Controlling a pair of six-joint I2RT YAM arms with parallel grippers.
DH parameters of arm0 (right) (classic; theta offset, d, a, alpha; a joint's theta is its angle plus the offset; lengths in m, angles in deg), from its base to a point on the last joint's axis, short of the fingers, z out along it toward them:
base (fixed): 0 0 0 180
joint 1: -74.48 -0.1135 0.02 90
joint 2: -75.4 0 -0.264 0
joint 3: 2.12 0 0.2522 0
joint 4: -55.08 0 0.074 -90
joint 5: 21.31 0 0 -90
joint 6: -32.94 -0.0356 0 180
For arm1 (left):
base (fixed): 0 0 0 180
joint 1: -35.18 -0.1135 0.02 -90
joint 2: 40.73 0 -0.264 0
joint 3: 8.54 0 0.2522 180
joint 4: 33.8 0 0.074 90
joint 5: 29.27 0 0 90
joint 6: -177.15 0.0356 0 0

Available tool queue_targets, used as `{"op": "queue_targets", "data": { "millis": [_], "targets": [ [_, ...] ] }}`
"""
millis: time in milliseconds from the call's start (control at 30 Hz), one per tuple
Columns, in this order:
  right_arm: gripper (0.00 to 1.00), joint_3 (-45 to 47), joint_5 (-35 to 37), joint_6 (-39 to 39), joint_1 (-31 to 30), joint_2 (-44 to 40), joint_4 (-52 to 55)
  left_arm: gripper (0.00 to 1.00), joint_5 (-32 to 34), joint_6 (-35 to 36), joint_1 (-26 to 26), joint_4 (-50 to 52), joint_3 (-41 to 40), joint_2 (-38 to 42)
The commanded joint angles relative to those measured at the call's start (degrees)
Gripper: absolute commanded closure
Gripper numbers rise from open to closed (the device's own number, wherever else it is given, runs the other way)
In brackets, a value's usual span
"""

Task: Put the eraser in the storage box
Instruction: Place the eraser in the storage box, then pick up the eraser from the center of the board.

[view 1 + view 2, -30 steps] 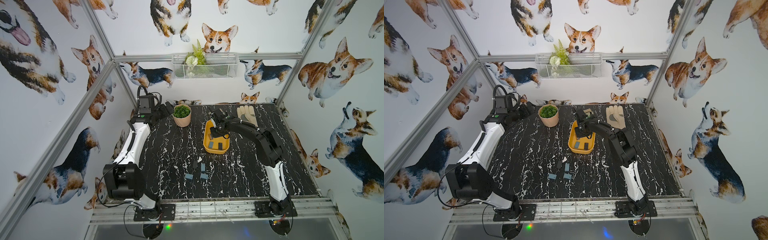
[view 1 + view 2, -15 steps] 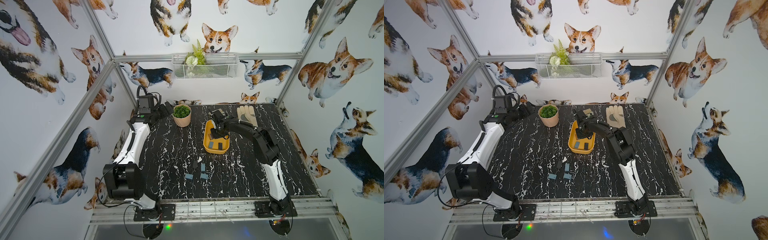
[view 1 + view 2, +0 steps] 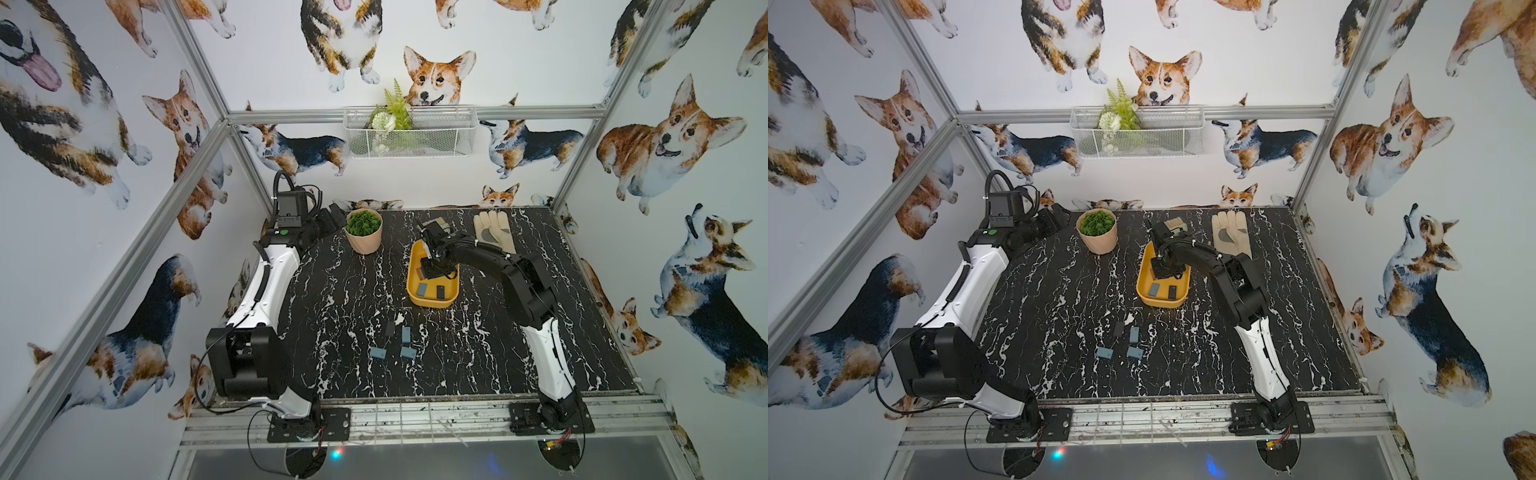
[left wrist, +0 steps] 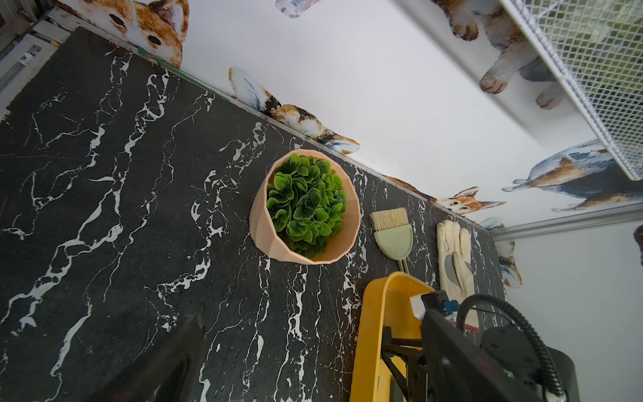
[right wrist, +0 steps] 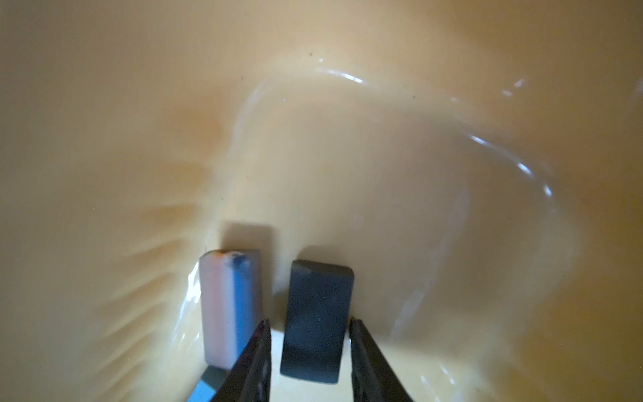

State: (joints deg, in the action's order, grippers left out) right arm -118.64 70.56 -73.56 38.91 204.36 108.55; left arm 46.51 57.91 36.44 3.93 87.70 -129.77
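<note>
One dark eraser point(image 5: 318, 292) lies flat on the floor of the storage box point(image 5: 382, 139), just beside a striped eraser point(image 5: 229, 306). Right fingers point(image 5: 254, 362) straddle it, parted, with a gap showing on one side; I judge it released. I advise lifting straight up with no side drift, so neither tip drags it. Left fingers point(image 4: 167, 358) stand wide and empty, near the plant pot point(image 4: 306, 209).

right gripper point(image 5: 309, 322) slightly parted, pointing down; left gripper point(image 3: 332, 218) wide apart
</note>
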Motion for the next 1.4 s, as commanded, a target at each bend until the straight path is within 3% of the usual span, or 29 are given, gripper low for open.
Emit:
{"op": "queue_targets", "data": {
  "millis": [0, 333, 467, 600, 867, 1067, 1367],
  "targets": [
    [0.54, -0.4, 0.0, -0.1, 0.0, -0.6, 0.5, 0.00, -0.2, 0.6, -0.2, 0.0, 0.2, 0.0],
    [0.31, 1.0, 1.4, 1.1, -1.8, -10.6, -0.9, 0.00, -0.2, 0.3, -0.2, 0.4, 0.0, 1.0],
    [0.29, 2.7, 2.7, 1.2, -4.2, -16.1, 0.1, 0.00, -0.4, 0.1, -0.2, 0.4, -0.2, 1.7],
    [0.28, 9.3, 3.7, -0.8, -8.9, -23.4, -0.1, 0.00, -0.1, 0.2, -0.2, 0.6, -0.7, 3.1],
    [0.28, 24.7, 9.5, -10.8, -25.5, -35.8, 4.1, 0.00, 0.0, 0.2, -0.8, 0.6, -4.4, 7.6],
    [0.28, 29.0, 9.0, -20.0, -32.9, -34.1, 3.7, 0.00, -1.3, 0.3, -1.3, -0.4, -7.8, 10.6],
    [0.28, 25.6, 7.5, -20.8, -33.5, -24.8, 1.4, 0.00, -2.8, 0.5, -2.7, -1.9, -10.9, 12.0]
  ]
}}
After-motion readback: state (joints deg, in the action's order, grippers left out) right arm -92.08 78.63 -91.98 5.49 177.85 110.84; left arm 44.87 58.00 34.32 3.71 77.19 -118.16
